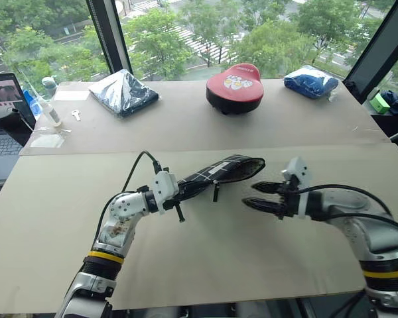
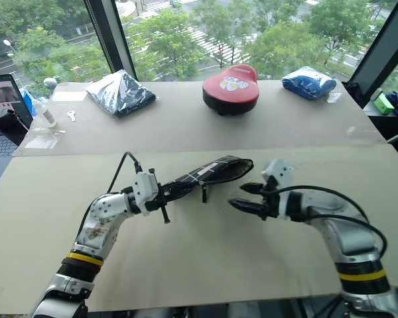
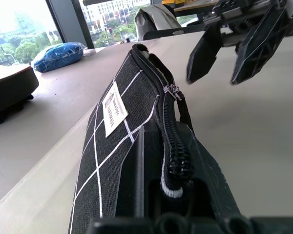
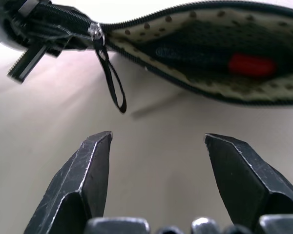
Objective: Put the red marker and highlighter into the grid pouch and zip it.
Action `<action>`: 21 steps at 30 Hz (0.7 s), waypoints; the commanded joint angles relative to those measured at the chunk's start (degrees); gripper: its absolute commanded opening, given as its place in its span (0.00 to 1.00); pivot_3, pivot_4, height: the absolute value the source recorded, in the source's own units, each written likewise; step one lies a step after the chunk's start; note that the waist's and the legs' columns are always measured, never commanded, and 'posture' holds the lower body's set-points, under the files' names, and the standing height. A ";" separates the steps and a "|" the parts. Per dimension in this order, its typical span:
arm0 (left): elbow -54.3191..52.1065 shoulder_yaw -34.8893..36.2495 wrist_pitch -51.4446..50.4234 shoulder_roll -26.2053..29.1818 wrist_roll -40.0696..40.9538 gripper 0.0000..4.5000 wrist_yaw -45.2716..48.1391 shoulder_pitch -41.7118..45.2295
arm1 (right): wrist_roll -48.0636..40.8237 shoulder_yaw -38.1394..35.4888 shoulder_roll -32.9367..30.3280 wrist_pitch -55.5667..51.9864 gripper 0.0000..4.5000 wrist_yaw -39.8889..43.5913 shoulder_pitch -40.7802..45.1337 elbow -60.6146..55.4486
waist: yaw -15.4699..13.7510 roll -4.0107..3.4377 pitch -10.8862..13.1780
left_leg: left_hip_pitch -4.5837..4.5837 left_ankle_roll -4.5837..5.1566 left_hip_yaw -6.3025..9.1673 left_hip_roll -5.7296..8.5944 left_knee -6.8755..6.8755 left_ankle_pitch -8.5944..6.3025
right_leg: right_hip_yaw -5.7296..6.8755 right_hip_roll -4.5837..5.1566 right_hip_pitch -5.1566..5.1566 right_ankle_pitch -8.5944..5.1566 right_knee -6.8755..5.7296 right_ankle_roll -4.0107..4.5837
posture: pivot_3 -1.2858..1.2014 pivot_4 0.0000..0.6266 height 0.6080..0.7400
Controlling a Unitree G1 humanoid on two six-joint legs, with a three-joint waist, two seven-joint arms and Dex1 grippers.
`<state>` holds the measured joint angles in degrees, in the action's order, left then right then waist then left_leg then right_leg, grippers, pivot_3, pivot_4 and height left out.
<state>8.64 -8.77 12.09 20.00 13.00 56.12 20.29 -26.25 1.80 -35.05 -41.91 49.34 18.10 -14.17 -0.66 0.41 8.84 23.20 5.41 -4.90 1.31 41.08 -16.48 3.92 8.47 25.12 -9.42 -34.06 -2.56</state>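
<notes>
**A:** so where's the pouch [image 1: 219,171] at? Left claw [image 1: 177,193] is clenched on its closed end, holding it level above the middle of the surface [image 1: 205,258], mouth pointing at the right claw [image 1: 264,197]. That one's partly open with nothing in it, just off the open mouth.

**B:** yeah, and the right wrist view shows something red [image 4: 251,64] inside, I'd guess the marker. Can't spot the highlighter in there, too dark to tell.

**A:** pouch looks soft and light, fabric sags where it isn't pinched. Gripping the body would just squash it.

**B:** I'd go for the pull strap [image 4: 112,80] dangling under the zipper slider. Thin and floppy though, easy to miss. Since the left claw anchors the far end, the zip should have tension to run against.
</notes>
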 commanded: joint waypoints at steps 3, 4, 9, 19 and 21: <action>-0.92 0.37 -0.70 -0.15 0.92 0.00 0.26 2.43 | -0.98 4.32 4.31 -2.71 0.75 -1.94 3.83 -1.64 | -0.27 0.00 0.00 | 0.03 0.00 0.02 0.04 -0.01 0.01 | 0.07 -0.03 0.00 0.00 0.00 0.00 | 0.52 0.24 1.00; -1.04 0.43 -0.84 -0.11 0.94 0.00 0.23 2.47 | -1.08 5.07 4.56 -3.20 0.75 -1.74 3.95 -1.73 | -0.34 0.00 0.00 | 0.06 0.00 0.03 0.07 -0.01 0.01 | 0.10 -0.03 0.01 0.00 0.01 0.00 | 0.52 0.24 1.00; -2.44 0.39 -1.78 -0.08 0.91 0.00 -0.33 2.04 | -1.58 5.70 9.05 -3.95 0.75 -3.45 7.42 1.81 | 0.07 0.00 0.00 | 0.07 0.02 0.00 0.12 -0.01 0.00 | 0.10 -0.06 -0.03 0.01 0.03 -0.02 | 0.52 0.24 1.00; -4.16 0.40 -3.05 0.41 0.95 0.00 -1.04 1.46 | -0.73 4.59 11.90 -2.62 0.60 -3.91 11.85 6.28 | 0.14 0.00 0.00 | 0.04 -0.03 -0.02 0.10 -0.04 0.03 | 0.11 -0.14 -0.04 0.00 -0.01 -0.03 | 0.52 0.24 1.00; -4.50 0.36 -3.25 0.52 0.97 0.00 -1.22 1.33 | -1.47 4.06 11.57 -2.25 0.46 -2.93 11.69 5.87 | 0.20 0.00 0.00 | 0.04 -0.03 -0.02 0.10 -0.04 0.04 | 0.11 -0.14 -0.03 0.00 -0.01 -0.03 | 0.52 0.24 1.00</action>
<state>7.01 -8.76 8.87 20.34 13.34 55.14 21.67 -26.09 8.08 -23.15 -45.95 45.30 28.92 -6.73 -0.46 0.40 8.84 23.23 5.38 -4.92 1.41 41.04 -16.44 4.04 8.32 25.09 -9.42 -34.07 -2.59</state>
